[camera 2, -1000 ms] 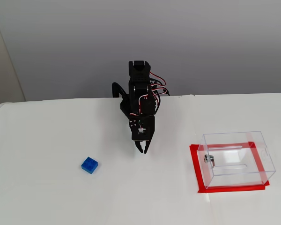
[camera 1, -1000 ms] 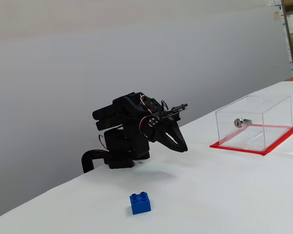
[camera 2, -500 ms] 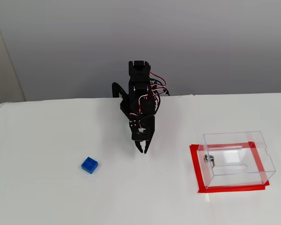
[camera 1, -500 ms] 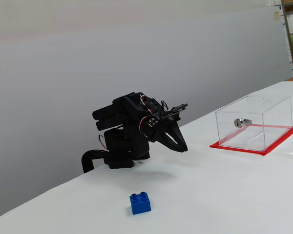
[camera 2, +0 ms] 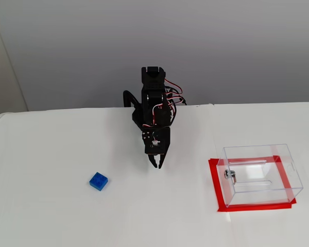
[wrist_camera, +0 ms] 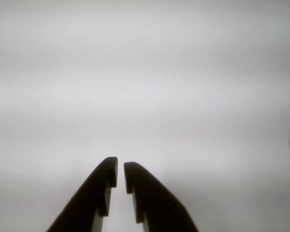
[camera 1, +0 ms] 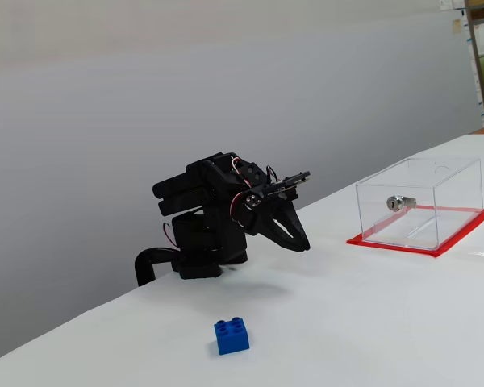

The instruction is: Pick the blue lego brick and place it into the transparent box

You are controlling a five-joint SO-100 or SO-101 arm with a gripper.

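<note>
Wrist view: the gripper (wrist_camera: 120,170) shows its dark jaws nearly pressed together, holding nothing, over the blank white surface (wrist_camera: 183,96).

A fixed view: the blue lego brick (camera 1: 231,335) sits on the surface in front of the folded arm (camera 1: 214,214), well apart from the transparent box (camera 1: 419,203) at right.

Another fixed view: the brick (camera 2: 98,181) lies left of the gripper (camera 2: 157,164); the box (camera 2: 259,174) stands right on its red base (camera 2: 219,198).
</note>
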